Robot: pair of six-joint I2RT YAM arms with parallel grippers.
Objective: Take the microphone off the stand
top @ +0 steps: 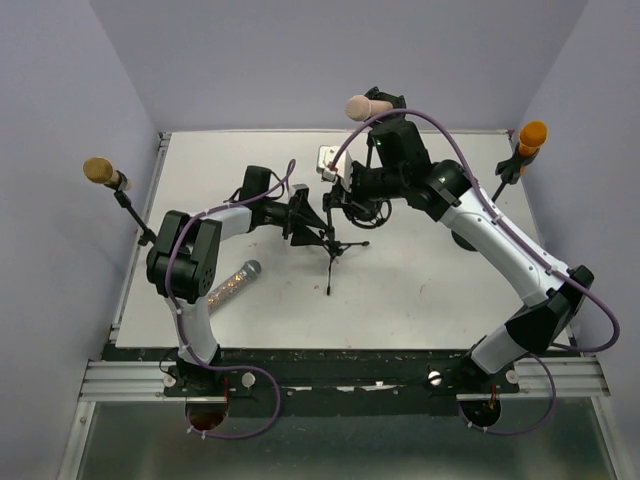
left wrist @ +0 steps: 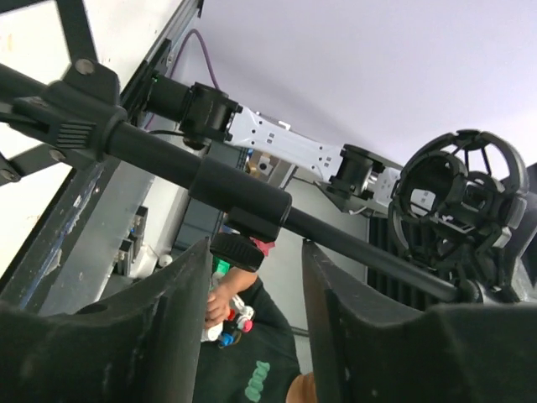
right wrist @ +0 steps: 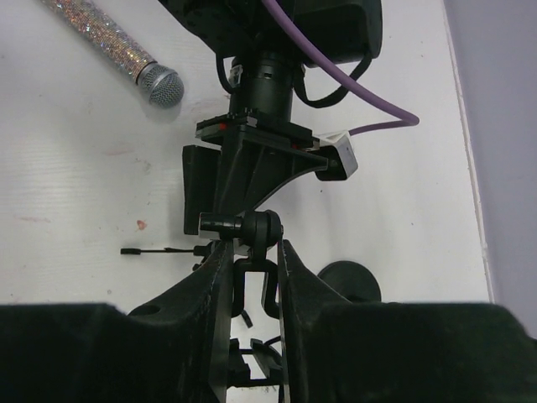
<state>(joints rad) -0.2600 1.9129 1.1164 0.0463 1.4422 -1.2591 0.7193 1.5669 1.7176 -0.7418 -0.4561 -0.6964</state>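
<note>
Top external view showed the glitter microphone (top: 233,283) lying flat on the desk (top: 420,290) near its left edge, apart from the stand (left wrist: 239,195) at mid-desk. There the left gripper (left wrist: 256,248) had its fingers spread either side of the pole, while the right gripper (right wrist: 252,252) was clamped on the stand's swivel joint.

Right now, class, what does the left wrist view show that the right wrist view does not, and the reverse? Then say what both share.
Only the left wrist view shows the inside of the ring mount, empty, and a person in a dark shirt below. Only the right wrist view shows the glittery microphone lying loose and the right hand clamped on the stand. Both show that black stand and the left hand.
</note>
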